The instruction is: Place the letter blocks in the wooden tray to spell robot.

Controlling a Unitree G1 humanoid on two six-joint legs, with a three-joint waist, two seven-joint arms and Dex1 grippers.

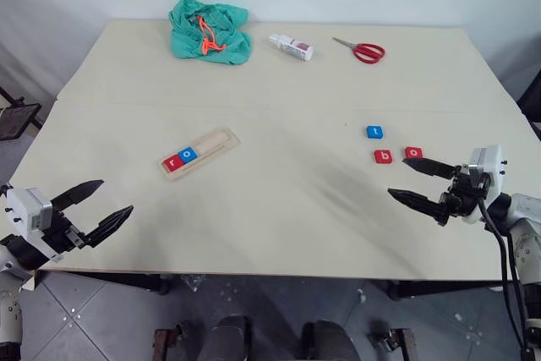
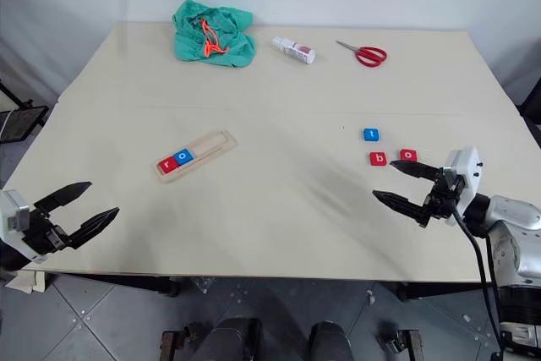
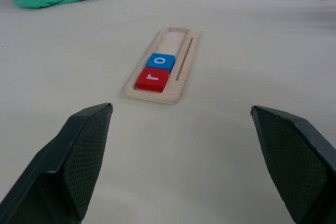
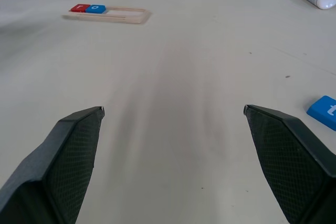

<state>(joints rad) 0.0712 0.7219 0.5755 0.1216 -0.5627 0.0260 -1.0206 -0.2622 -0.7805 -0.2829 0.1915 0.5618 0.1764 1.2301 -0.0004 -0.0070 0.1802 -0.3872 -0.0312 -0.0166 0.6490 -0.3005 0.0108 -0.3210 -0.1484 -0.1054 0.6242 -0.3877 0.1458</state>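
Note:
The wooden tray (image 1: 201, 152) lies left of the table's middle, with a red r block (image 1: 173, 162) and a blue o block (image 1: 188, 155) filling its near end. Three loose blocks sit on the right: a blue t block (image 1: 374, 132), a red b block (image 1: 383, 156) and a red o block (image 1: 413, 152). My right gripper (image 1: 411, 180) hangs open just in front of the red pair, with nothing between its fingers. At the table's near left corner my left gripper (image 1: 107, 201) is open and empty, pointing toward the tray (image 3: 163, 65).
Along the far edge lie a green cloth (image 1: 209, 30) with an orange cord, a small white bottle (image 1: 291, 46) on its side and red scissors (image 1: 361, 50). Bare tabletop stretches between the tray and the loose blocks.

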